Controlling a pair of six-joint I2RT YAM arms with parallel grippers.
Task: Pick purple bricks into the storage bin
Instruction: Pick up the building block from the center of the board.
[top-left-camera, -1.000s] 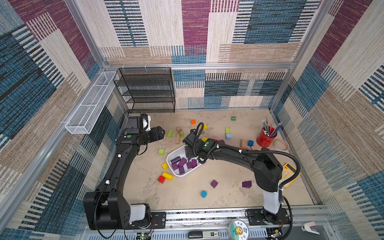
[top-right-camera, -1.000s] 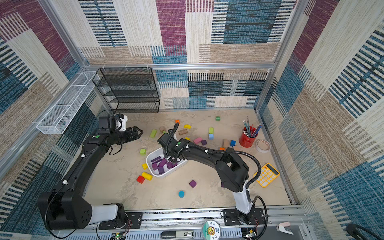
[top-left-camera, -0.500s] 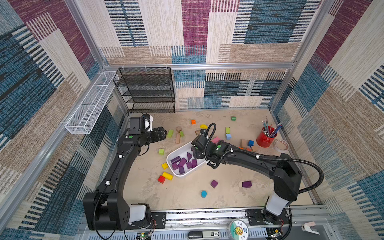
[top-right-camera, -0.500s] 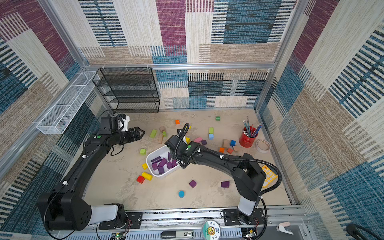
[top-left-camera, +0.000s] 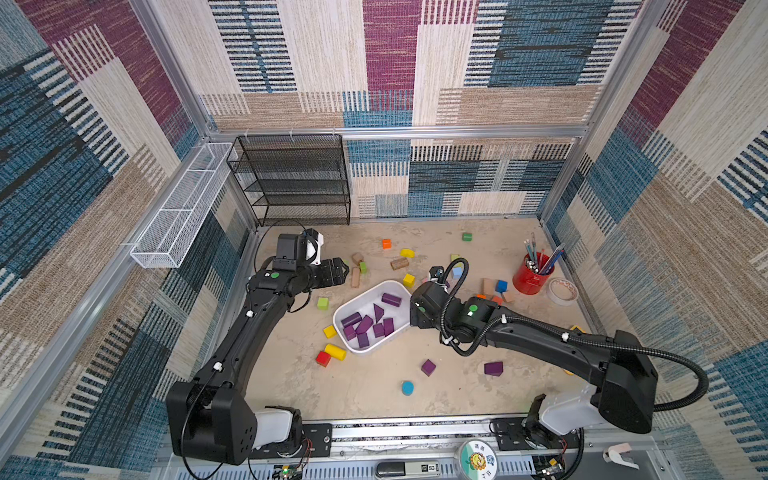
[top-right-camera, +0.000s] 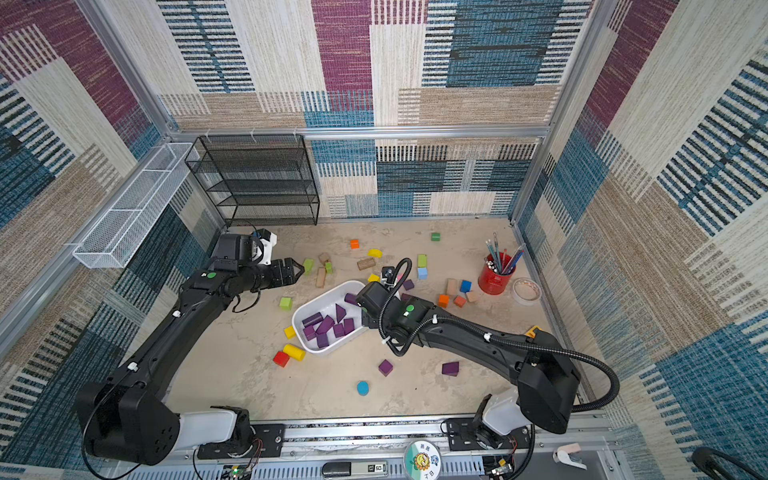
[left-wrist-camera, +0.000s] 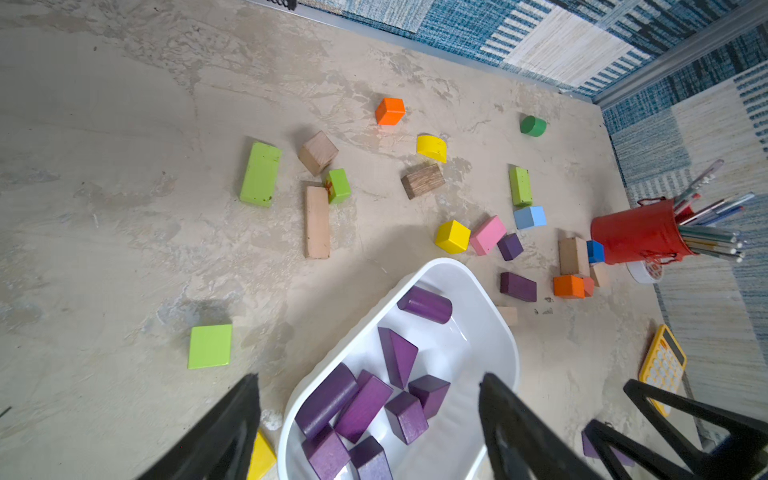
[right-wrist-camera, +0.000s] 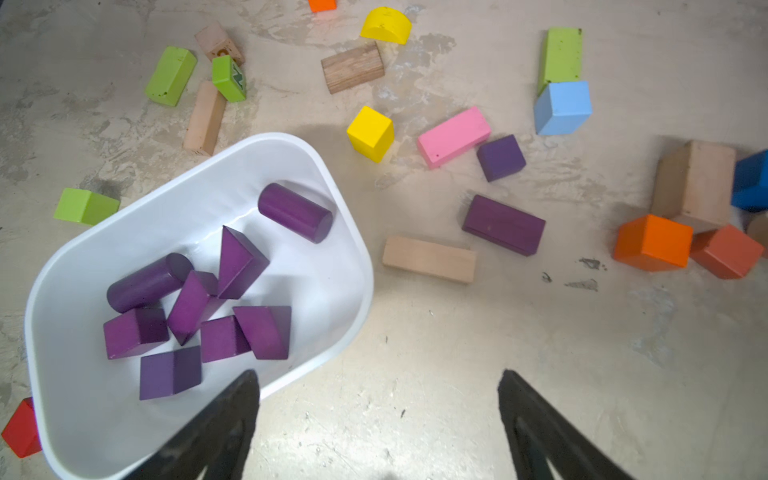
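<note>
right end effector (right-wrist-camera: 377, 376) retreated to storage bin (right-wrist-camera: 345, 266) rim | open, empty | purple bricks (right-wrist-camera: 239, 262) inside

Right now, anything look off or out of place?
Bin sits diagonal to the table edges. Four purple bricks lie outside it: a cube beside the pink bar, an oblong near it, a front pair. Nothing spilled or damaged.

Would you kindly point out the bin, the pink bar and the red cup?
Bin (right-wrist-camera: 328, 282): right wrist view, on its bare inner wall.
Pink bar (right-wrist-camera: 453, 134): right wrist view, on its top face.
Red cup (top-left-camera: 532, 280): in a top view, on its red side.
</note>
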